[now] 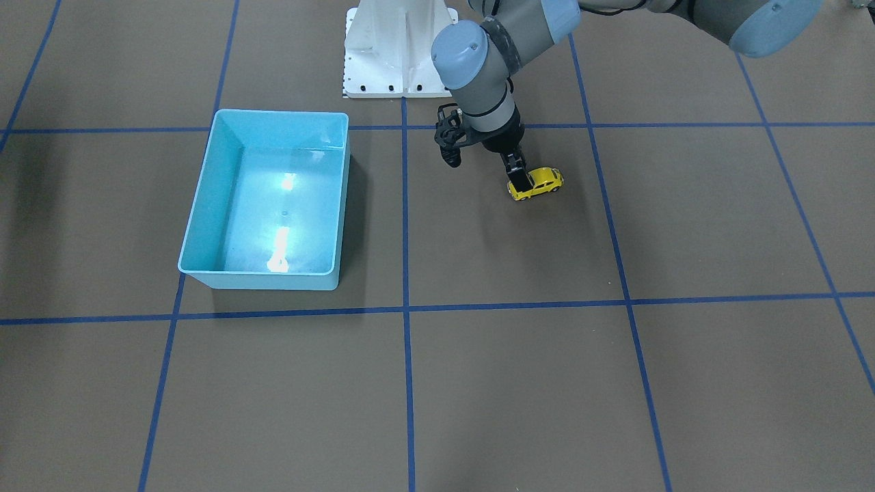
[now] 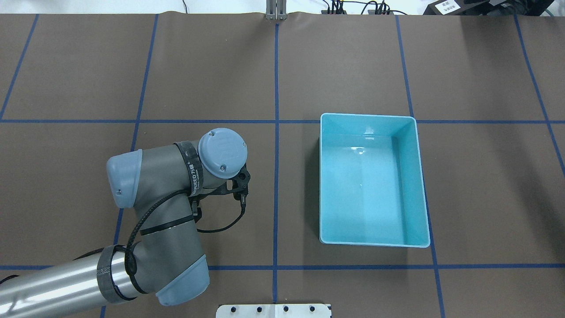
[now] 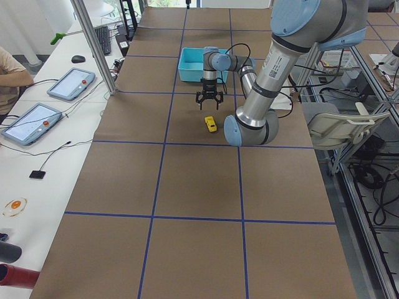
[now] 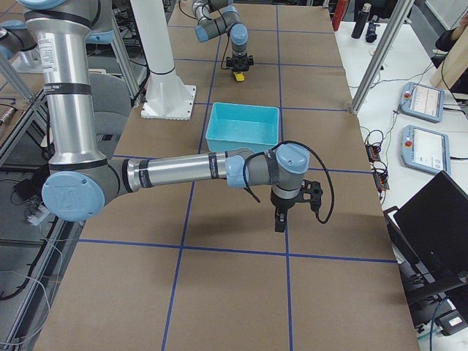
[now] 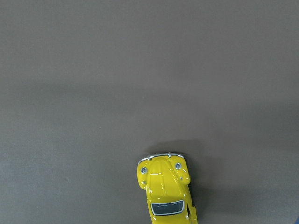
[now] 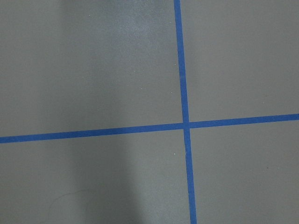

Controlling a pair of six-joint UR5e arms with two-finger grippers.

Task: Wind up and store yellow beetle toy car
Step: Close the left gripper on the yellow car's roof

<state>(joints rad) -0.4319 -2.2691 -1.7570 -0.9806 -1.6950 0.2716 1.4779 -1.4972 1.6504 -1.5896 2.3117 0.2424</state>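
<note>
Yellow and glossy, the car (image 1: 538, 183) sits on its wheels on the brown desk (image 1: 478, 383), well apart from the bin (image 1: 277, 280), on the left arm's side of the bin and across a blue tape line (image 1: 405, 225) from it. The left fingers (image 1: 515, 169) hang over one end of the car. In the left side view they look spread, with air between them and the car, so I judge they pinch nothing. The left wrist view agrees: it shows the car's bonnet and windscreen low in frame, resting on the desk with a shadow, and no fingers around it. From overhead the left arm (image 2: 176, 185) hides the car altogether. The right fingers (image 4: 279, 219) hover over bare desk on the other side of the bin, well away from it. Only the right side view shows them, and there they are spread apart. The right wrist view shows only desk and crossing tape. The bin is turquoise and open-topped, and no car lies in it. Storing is plainly not done, and no picture shows whether the spring is wound. I judge the task near its start, with the grasp, the wind-up stroke along the desk, the lift and the drop into the bin all left.
</note>
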